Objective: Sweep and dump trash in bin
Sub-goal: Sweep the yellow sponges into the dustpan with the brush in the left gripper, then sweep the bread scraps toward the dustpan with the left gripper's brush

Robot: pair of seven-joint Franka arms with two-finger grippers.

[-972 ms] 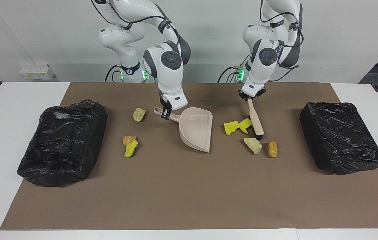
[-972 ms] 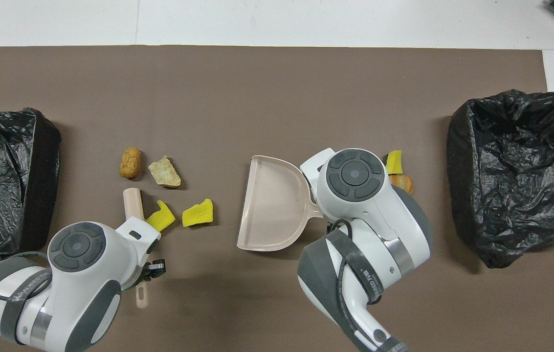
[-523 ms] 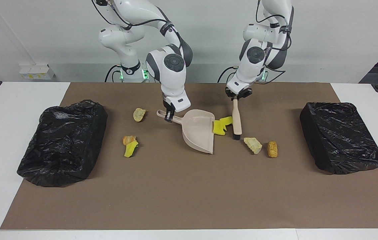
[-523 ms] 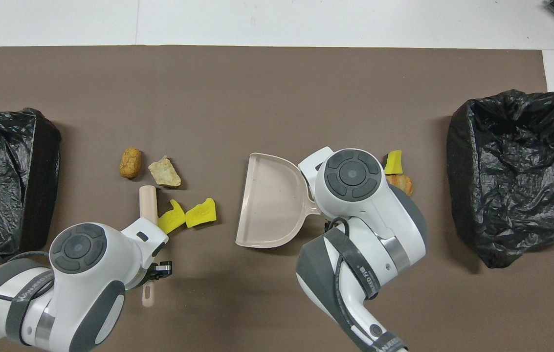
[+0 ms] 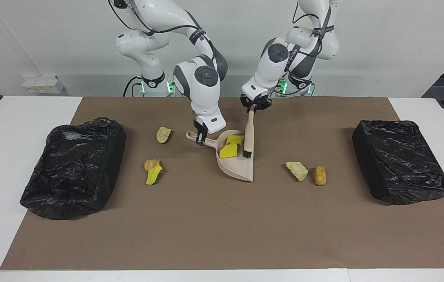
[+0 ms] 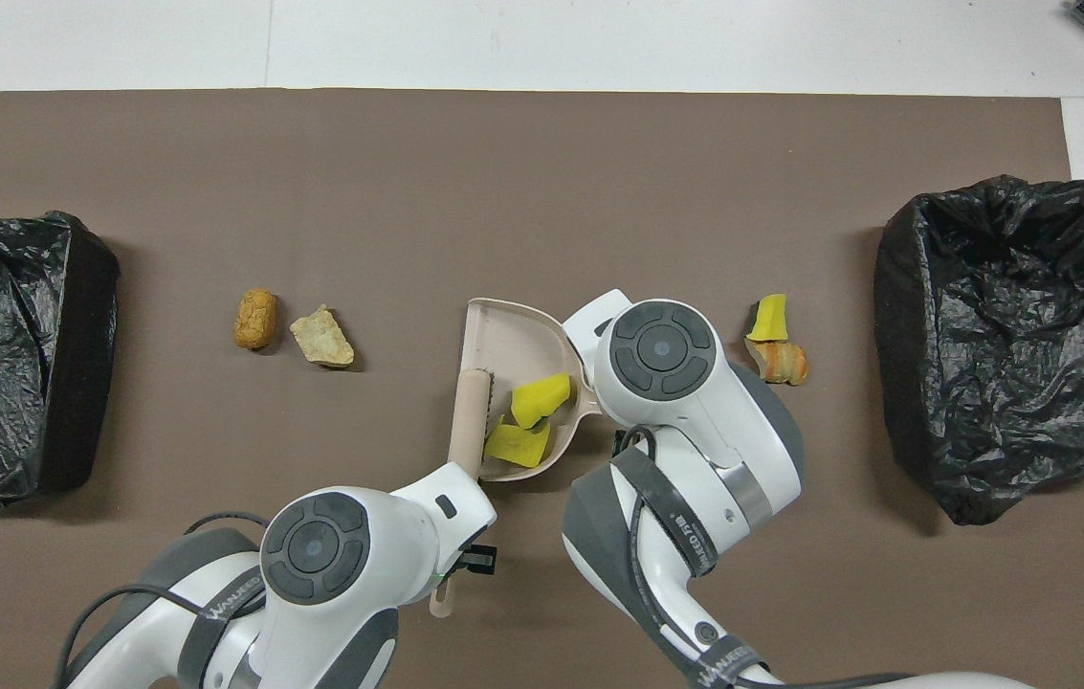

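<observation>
My right gripper (image 5: 199,138) is shut on the handle of the beige dustpan (image 5: 241,169), whose lip rests on the brown mat. Two bright yellow trash chunks (image 5: 229,150) (image 6: 542,399) lie inside the pan. My left gripper (image 5: 254,107) is shut on the top of the beige brush (image 5: 249,132), and its dark bristles stand in the pan beside the chunks. A pale beige chunk (image 5: 297,170) and an orange-brown one (image 5: 319,175) lie toward the left arm's end. A beige chunk (image 5: 163,134) and an orange and yellow pair (image 5: 153,169) lie toward the right arm's end.
Two bins lined with black bags stand on the mat, one (image 5: 400,160) at the left arm's end and one (image 5: 75,168) at the right arm's end. The brown mat (image 5: 222,227) covers most of the white table.
My left gripper dragged the brush toward the right arm's end and pushed the two yellow chunks into the dustpan. The dustpan shifted a little toward the brush.
</observation>
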